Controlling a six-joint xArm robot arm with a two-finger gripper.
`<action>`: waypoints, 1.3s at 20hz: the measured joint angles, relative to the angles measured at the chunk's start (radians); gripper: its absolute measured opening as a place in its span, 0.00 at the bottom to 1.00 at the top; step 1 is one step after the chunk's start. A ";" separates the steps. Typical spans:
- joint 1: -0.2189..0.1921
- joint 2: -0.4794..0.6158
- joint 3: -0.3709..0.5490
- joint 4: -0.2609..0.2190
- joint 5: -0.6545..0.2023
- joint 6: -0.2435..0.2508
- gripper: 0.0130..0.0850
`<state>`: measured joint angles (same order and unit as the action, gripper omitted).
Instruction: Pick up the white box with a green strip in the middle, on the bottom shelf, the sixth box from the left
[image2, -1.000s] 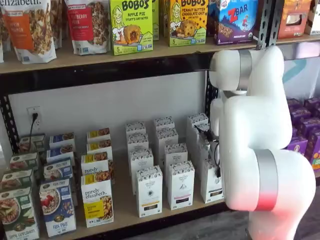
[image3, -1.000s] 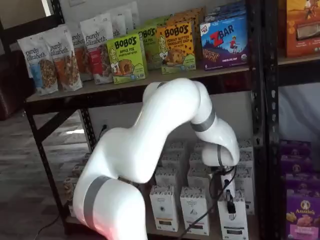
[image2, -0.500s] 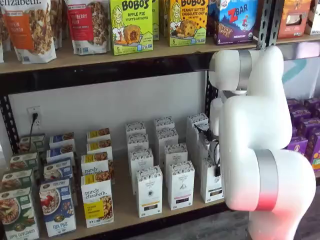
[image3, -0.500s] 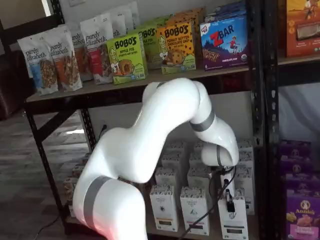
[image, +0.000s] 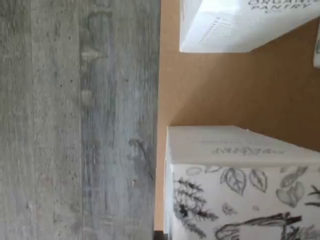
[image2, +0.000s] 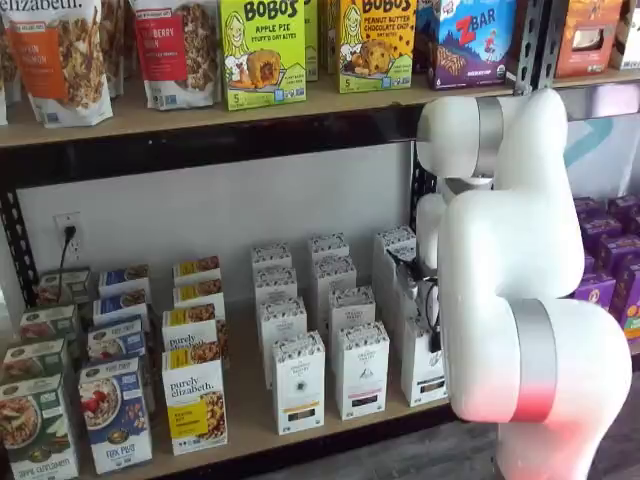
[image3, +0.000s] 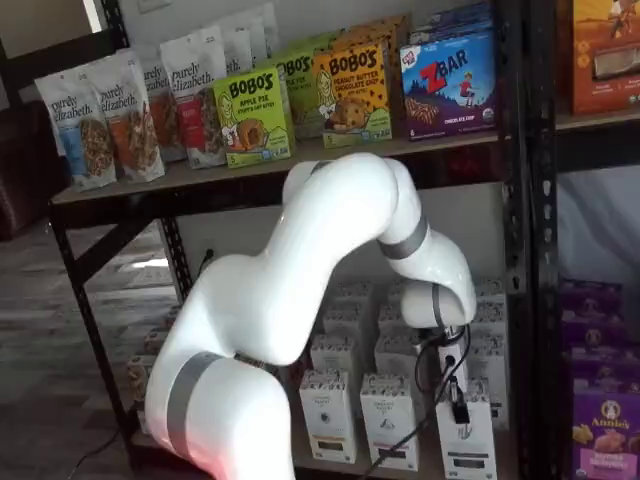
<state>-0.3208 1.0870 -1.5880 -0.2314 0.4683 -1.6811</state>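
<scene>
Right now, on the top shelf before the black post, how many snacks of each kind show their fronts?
Counting fronts in a shelf view:
granola bags: 2
Bobo's boxes: 2
Z Bar box: 1
Total: 5

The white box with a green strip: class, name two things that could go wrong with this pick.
The white box with a green strip stands at the bottom shelf's front edge, so a poor grip might tip it onto the floor. The next white carton stands close and may get nudged.
</scene>
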 joint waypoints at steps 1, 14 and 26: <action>0.001 -0.003 0.003 -0.006 0.002 0.006 0.61; -0.017 -0.186 0.310 -0.220 -0.189 0.199 0.50; -0.029 -0.526 0.733 -0.531 -0.249 0.496 0.50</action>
<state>-0.3497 0.5607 -0.8554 -0.7624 0.2193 -1.1848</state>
